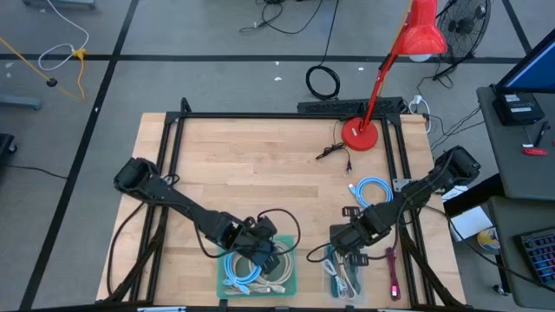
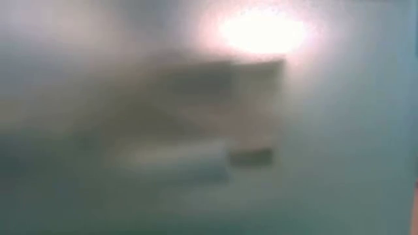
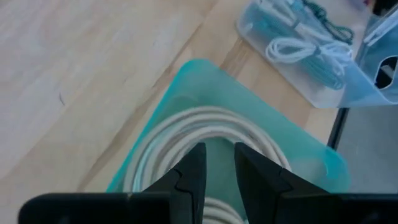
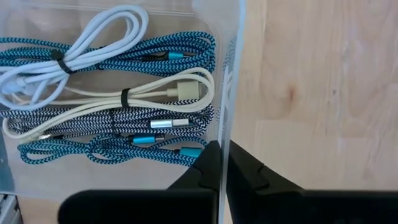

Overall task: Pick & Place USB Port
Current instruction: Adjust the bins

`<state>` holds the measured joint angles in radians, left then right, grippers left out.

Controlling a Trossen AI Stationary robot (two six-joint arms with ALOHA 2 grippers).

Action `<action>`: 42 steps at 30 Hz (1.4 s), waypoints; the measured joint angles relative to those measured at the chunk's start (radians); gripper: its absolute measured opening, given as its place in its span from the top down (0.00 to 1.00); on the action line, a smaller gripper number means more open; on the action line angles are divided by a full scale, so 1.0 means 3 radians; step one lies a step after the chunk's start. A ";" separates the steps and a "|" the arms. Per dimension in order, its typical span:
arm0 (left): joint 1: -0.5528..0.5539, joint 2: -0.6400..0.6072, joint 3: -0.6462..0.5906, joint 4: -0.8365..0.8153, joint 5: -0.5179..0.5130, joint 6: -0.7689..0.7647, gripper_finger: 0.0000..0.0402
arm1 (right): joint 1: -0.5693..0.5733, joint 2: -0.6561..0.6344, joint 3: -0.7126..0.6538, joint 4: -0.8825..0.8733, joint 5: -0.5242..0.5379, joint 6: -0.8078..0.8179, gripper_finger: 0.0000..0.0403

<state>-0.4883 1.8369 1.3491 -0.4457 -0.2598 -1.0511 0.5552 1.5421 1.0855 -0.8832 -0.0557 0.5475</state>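
Note:
A teal tray (image 1: 288, 279) (image 3: 205, 81) lies at the table's near edge with light cable coils in it. My left gripper (image 1: 260, 253) (image 3: 219, 155) hangs over it, slanting down, its fingers a narrow gap apart above a white coiled cable (image 3: 205, 121). To the right stands a clear plastic container (image 1: 340, 279) holding several bundled USB cables (image 4: 112, 93), blue, white and striped. My right gripper (image 1: 351, 251) (image 4: 222, 149) points down at that container's wall and is shut on it. The low view is a blur and shows nothing usable. My left gripper has nothing between its fingers. They slant down from the table's left. The coil's loop lies below the fingertips in the teal tray. My right gripper pinches the clear container's upright side wall (image 4: 231, 112) at its top edge, one finger inside and one outside. The fingers come from above, pointing down. The container's bottom stays on the table.
A red desk lamp (image 1: 362, 132) stands at the back right, with a thin black cable (image 1: 334, 152) beside it. A blue cable coil (image 1: 373, 191) and small dark plugs (image 1: 351, 211) lie behind the right gripper, a pinkish stick (image 1: 395, 270) to its right. Bare wood fills the table's middle.

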 joint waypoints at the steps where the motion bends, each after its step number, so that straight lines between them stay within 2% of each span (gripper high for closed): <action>1: 0.0003 -0.0006 0.0000 0.0021 -0.0002 0.0010 0.78 | 0.0000 0.0000 0.0000 0.0018 -0.0002 -0.0032 1.00; 14: 0.0034 -0.0022 0.0020 0.0179 0.0096 0.0161 0.78 | -0.0009 0.0000 0.0000 0.0164 0.0018 -0.0013 1.00; 33: 0.0196 -0.0030 0.0562 0.0146 -0.0048 0.0660 0.78 | -0.0276 0.0000 0.0000 0.0471 0.0009 0.0023 1.00; 39: 0.0209 -0.0065 0.0564 0.0034 -0.0143 0.0618 0.78 | -0.0351 0.0028 0.0000 0.0537 0.0002 0.0017 1.00; 42: 0.0208 -0.0129 0.0566 -0.0122 -0.0324 0.0547 0.78 | -0.0356 0.0038 0.0000 0.0591 0.0002 0.0016 1.00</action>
<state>-0.4261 1.7982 1.5188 -0.4822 -0.3570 -0.8870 0.4485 1.5535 1.0855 -0.7058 -0.0551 0.5522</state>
